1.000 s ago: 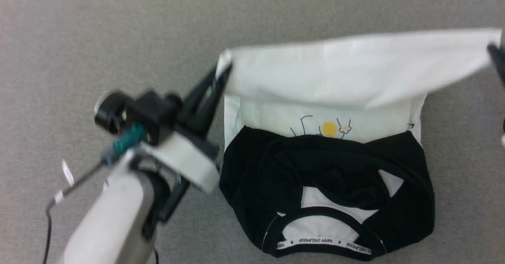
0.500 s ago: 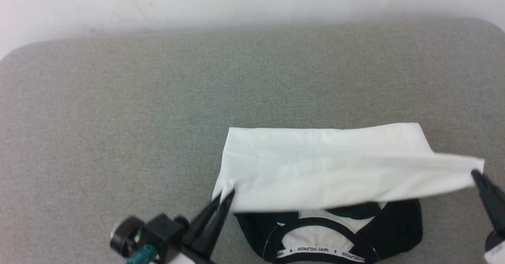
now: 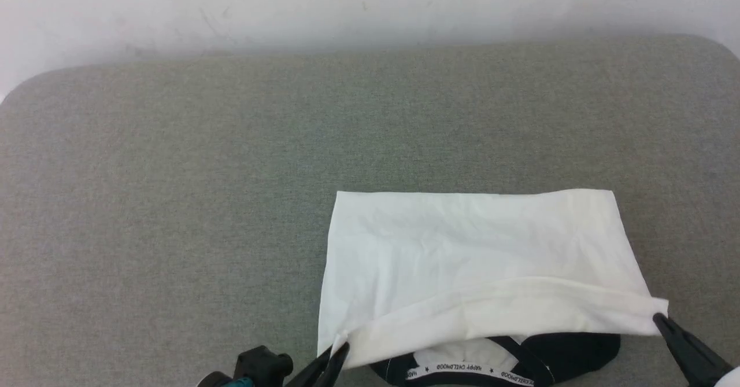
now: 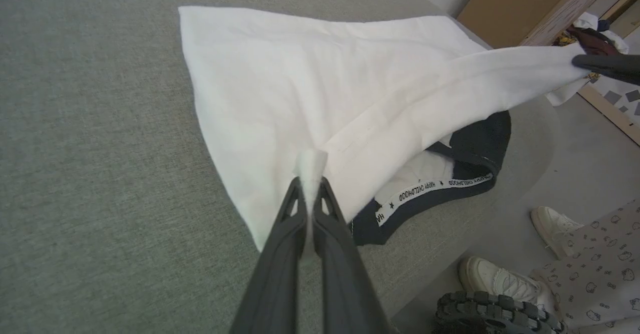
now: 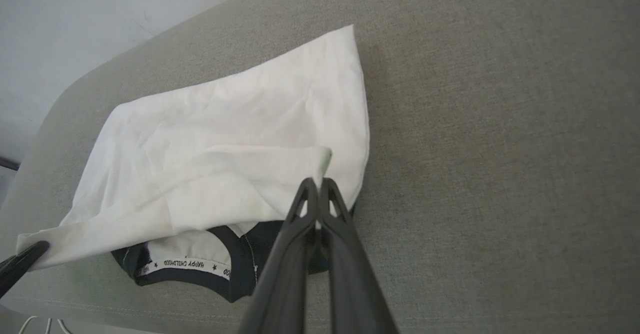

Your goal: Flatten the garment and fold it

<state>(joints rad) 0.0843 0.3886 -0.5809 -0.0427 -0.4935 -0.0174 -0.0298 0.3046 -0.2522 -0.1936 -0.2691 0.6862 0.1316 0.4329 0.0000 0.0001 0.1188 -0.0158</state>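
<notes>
1. Both grippers are pinched shut on the shirt point(image 3: 462, 248). The left gripper point(image 3: 338, 352) holds one hem corner and the right gripper point(image 3: 659, 319) holds the other, with white cloth caught between each pair of fingers.
2. A second ago the hem point(image 3: 491, 312) was held up over the shirt's far part, and the chest print and the black sleeves were uncovered. Now it sits low, just short of the collar point(image 3: 474, 368). The head camera has also tilted since then, so much of the shift in the picture is the view's own.
3. The white panel now covers the print and most of the black. Only the collar band and a rim of black show at the near edge.
4. Judged from this, the bottom-to-top fold is nearly laid. The hem looks still raised at the right corner, so it remains to lower and release it.
5. The shirt lies on the grey pad point(image 3: 173, 202), right of the middle and at its near edge.
6. No container stands on the pad. A cardboard box point(image 4: 500, 9) stands beyond it, and what it holds cannot be seen.
</notes>
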